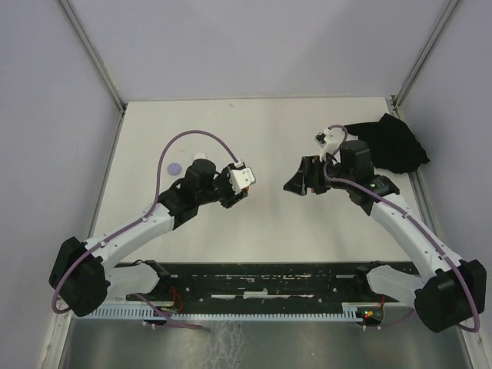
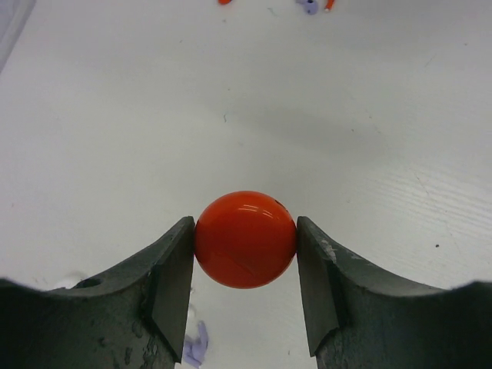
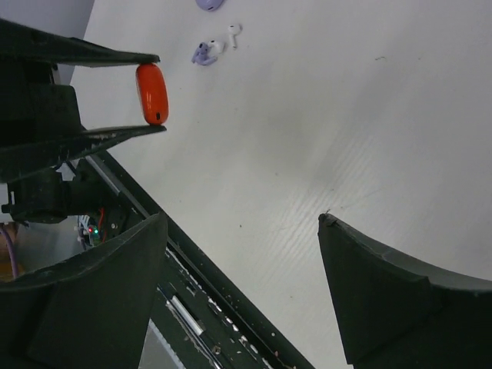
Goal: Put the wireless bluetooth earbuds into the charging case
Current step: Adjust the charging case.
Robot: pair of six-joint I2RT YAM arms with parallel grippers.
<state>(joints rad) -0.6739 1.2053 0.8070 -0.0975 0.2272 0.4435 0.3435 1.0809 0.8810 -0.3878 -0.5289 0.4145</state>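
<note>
Grip comes first here: the left gripper (image 2: pixel 245 224) is closed part-way on the red charging case (image 2: pixel 245 242), one pad against each side of its round rim. The right gripper (image 3: pixel 242 221) stands wide open with nothing between its jaws. A lilac earbud (image 3: pixel 203 53) and a white earbud (image 3: pixel 233 32) lie loose on the surface (image 3: pixel 369 115) at the upper left of the right wrist view, well apart from the case. Seen edge-on there, the case looks shut, so what it holds cannot be told. To my judgement, the case wants a level, gentle squeeze so it does not pop out sideways while the free arm works the lid or fetches an earbud.
</note>
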